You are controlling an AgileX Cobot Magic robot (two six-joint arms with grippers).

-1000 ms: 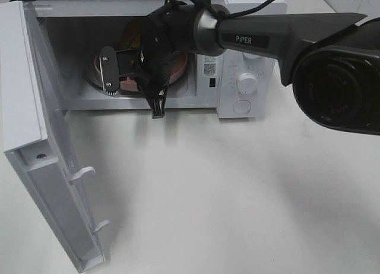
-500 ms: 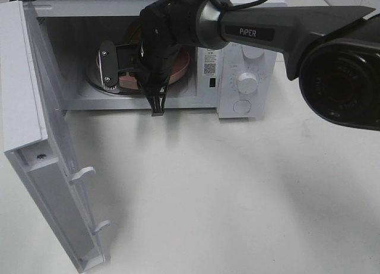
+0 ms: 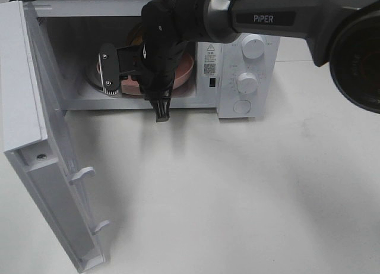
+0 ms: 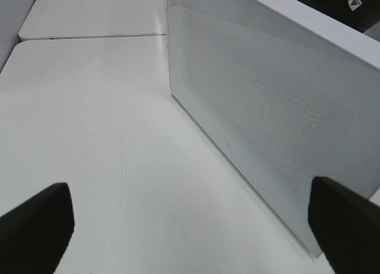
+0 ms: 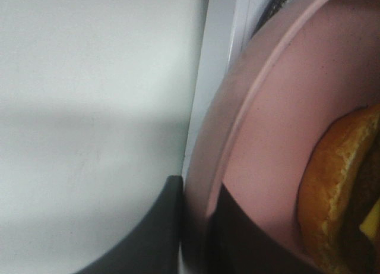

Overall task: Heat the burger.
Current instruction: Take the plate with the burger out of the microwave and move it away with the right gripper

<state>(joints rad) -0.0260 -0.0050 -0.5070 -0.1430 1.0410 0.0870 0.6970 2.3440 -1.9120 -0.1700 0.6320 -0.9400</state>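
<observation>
The burger (image 5: 338, 185) lies on a shallow pink plate (image 5: 279, 107); its golden-brown bun shows in the right wrist view. In the high view my right arm hides almost all of it. The plate (image 3: 185, 69) is inside the open white microwave (image 3: 234, 101). My right gripper (image 3: 122, 72) reaches into the cavity, turned on its side. In the right wrist view it (image 5: 196, 226) is shut on the plate's rim. My left gripper (image 4: 190, 226) is open and empty, out of the high view, behind the microwave door (image 4: 267, 119).
The microwave door (image 3: 24, 90) stands swung wide open at the left, reaching toward the table's front. Two knobs (image 3: 246, 82) sit on the control panel at the right. The white table (image 3: 237, 191) spreads out in front of the microwave.
My right arm has risen and shifted slightly right at the microwave mouth, and the pink plate has moved right with it. The door has not moved.
</observation>
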